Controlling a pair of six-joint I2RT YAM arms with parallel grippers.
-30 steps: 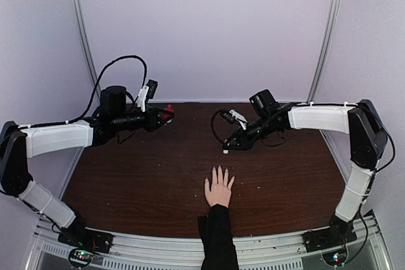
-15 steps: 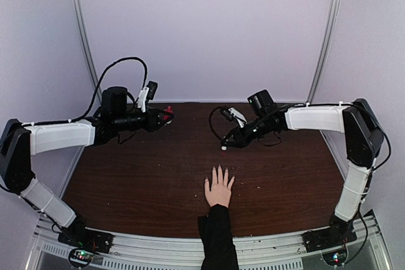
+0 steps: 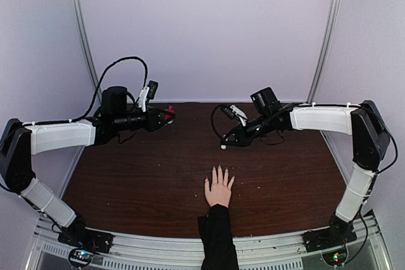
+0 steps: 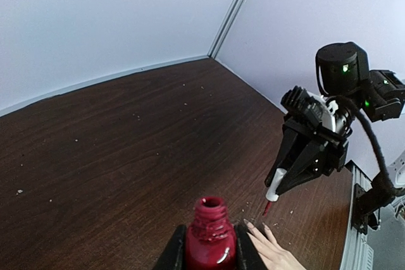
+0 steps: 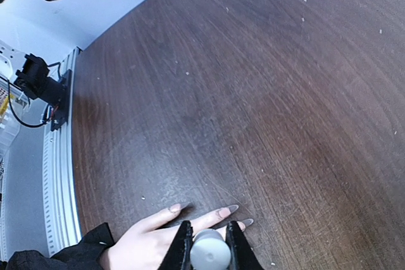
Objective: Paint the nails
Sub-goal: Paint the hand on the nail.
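Right pincer holds cap over dark table; lilac walls.

The dark brown wooden counter carries small pale specks. An aluminium rail runs along its near edge, and pale lilac walls stand around it. An uncapped red polish bottle is well apart from a white brush cap with a red-tipped brush.
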